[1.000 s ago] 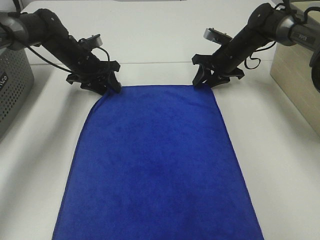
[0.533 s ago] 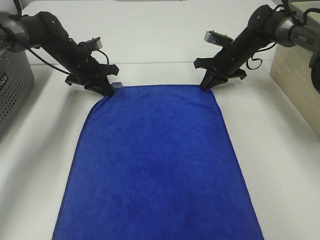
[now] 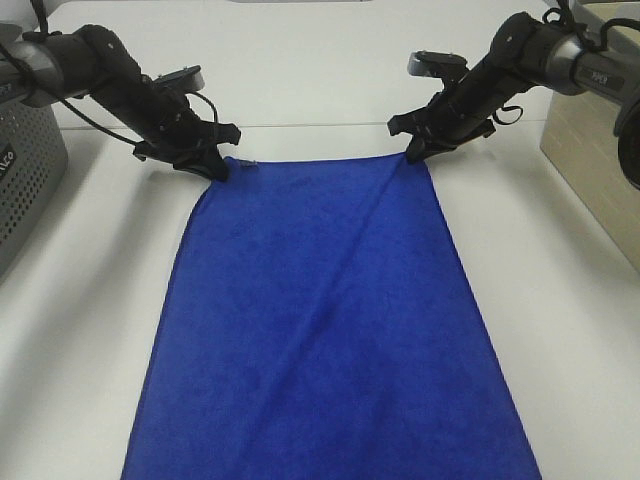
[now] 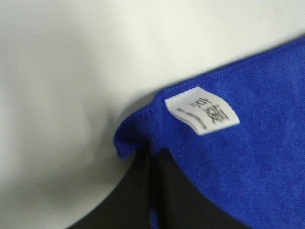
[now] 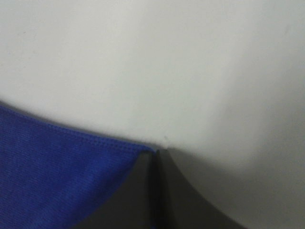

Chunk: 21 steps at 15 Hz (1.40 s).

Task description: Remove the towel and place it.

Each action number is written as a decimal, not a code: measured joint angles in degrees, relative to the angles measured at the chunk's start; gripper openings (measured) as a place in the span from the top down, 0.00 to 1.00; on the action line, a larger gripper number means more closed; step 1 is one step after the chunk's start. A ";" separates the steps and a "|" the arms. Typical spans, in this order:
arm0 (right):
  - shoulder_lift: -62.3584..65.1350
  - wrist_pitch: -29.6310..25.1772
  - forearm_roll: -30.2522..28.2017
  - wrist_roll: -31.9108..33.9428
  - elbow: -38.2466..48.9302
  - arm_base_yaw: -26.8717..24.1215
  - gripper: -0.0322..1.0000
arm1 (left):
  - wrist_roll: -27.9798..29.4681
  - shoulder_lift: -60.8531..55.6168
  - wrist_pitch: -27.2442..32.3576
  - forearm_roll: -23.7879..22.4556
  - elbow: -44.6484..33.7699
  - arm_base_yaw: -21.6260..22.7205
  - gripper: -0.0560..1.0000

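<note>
Towel (image 3: 330,330) far corners pinched in left end effector (image 3: 218,168) and, seemingly, right end effector (image 3: 412,152).

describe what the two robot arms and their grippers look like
Both arms are black and tubular, with dark grey metallic links near the picture's edges. The left gripper and right gripper are black, with angular pointed fingers. Each wrist carries a small grey camera module, and loose black cables loop alongside both arms. The right arm's grey link bears small dark lettering, too small to read.
</note>
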<state>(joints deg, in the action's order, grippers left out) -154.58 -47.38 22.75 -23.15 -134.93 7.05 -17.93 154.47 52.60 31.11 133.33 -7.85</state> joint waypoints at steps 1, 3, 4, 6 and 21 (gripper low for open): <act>0.00 1.15 -0.29 -0.29 0.00 0.00 0.95 | -0.40 0.11 -0.80 -0.46 0.63 0.00 0.94; 0.11 5.73 -1.09 -1.32 0.00 0.00 0.95 | -2.35 0.80 -3.72 -1.55 2.98 0.00 0.94; 0.11 7.62 -1.26 -1.78 -0.06 0.00 0.95 | -2.75 0.80 -5.73 -2.01 3.55 -0.06 0.94; 0.11 12.09 -1.38 -3.04 -0.06 0.11 0.95 | -4.53 0.97 -10.49 -2.06 3.67 -0.11 0.94; -1.38 28.59 -1.55 -6.07 -0.17 0.11 0.95 | -15.13 4.07 -35.98 -0.34 3.72 -3.61 0.94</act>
<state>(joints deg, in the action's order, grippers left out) -155.96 -18.79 21.20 -29.22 -135.10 7.16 -33.06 158.54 16.62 30.77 137.05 -11.46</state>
